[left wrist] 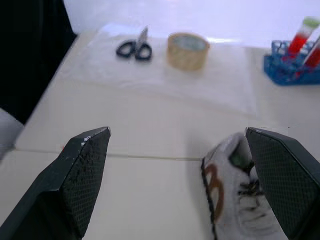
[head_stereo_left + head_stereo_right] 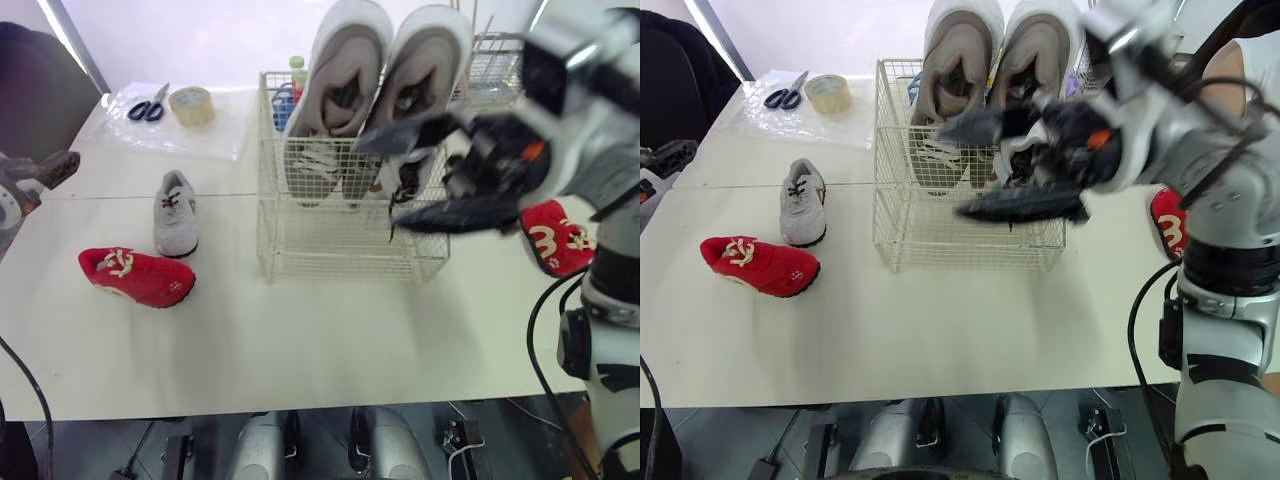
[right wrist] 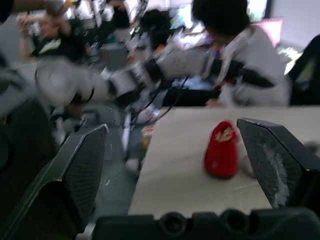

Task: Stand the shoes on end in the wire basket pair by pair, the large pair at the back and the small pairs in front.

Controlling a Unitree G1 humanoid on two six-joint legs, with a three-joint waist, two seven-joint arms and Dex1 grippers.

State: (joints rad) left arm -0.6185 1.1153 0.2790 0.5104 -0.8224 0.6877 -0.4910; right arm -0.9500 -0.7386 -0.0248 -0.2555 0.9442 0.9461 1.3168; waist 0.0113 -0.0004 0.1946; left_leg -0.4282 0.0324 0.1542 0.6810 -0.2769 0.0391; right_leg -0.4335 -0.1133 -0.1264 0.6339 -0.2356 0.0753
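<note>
1. Where the surface (image 2: 300, 340) reaches its left edge, the left hand (image 1: 175, 132) hangs released, fingers wide apart, grasping nothing.
2. A red shoe (image 2: 137, 277) stands on its sole, with a grey shoe (image 2: 175, 212) just behind it.
3. The wire basket (image 2: 340, 255) holds the large pair (image 2: 385, 70) on end at the back.
4. The right hand (image 2: 385, 180) hovers before the basket, released and empty.
5. A second red shoe (image 2: 555, 235) lies to the right of the basket.

1. The left gripper (image 1: 175, 132) held its two black fingers (image 1: 80, 170) wide apart over the white table (image 1: 125, 185).
2. A small grey shoe (image 1: 232, 190) lay just beside one finger.
3. Farther off, scissors (image 1: 135, 48) and a tape roll (image 1: 187, 50) lay on clear plastic (image 1: 220, 85), near a blue rack (image 1: 292, 72).
</note>
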